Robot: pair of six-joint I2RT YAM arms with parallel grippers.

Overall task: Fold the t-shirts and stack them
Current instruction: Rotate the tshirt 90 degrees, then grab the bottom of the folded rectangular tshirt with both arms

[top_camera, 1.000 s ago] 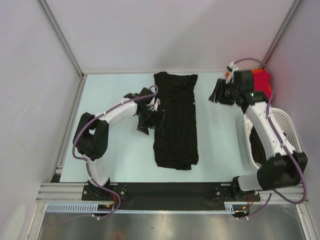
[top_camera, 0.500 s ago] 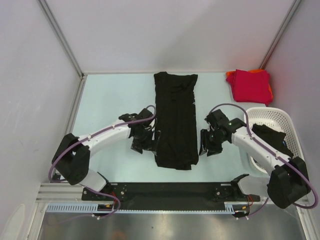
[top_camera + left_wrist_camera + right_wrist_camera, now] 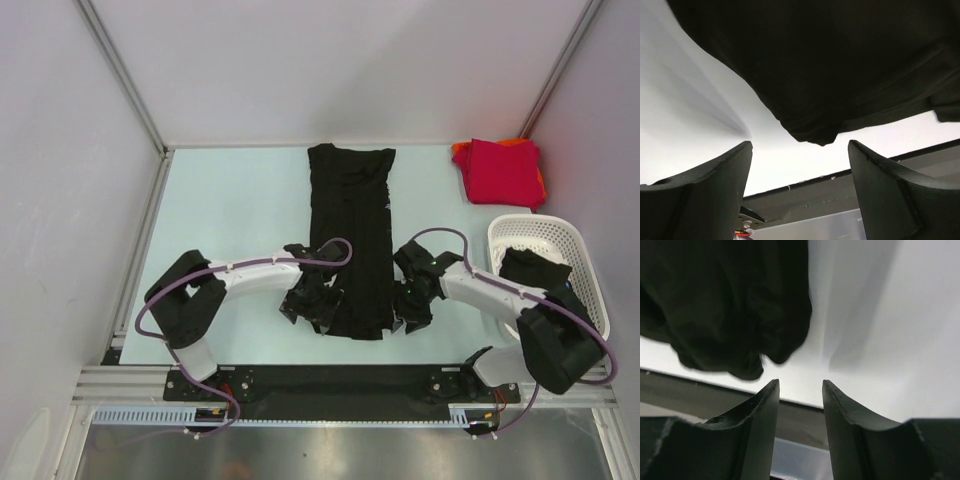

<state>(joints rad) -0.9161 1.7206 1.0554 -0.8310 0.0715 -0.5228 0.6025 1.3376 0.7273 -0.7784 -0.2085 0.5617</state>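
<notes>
I see the black t-shirt (image 3: 350, 230) lying in the middle of the table (image 3: 230, 200), folded into a long thin strip that runs from 12 o'clock down to 6 o'clock. It is not a small square yet, so I think it needs one or two more folds. My left gripper (image 3: 800, 150) is open wide, right next to the strip's near corner at about 7 o'clock, holding nothing. My right gripper (image 3: 800, 385) is open too, with a smaller gap and nothing in it, by the other near corner at about 5 o'clock. At about 2 o'clock, the red t-shirt (image 3: 500, 170) sits folded on top of the orange t-shirt (image 3: 458, 150), so those two look done. The white basket (image 3: 575, 240) at 3 o'clock holds a dark cloth (image 3: 535, 268). It may be one more shirt to fold, but I cannot tell for sure.
</notes>
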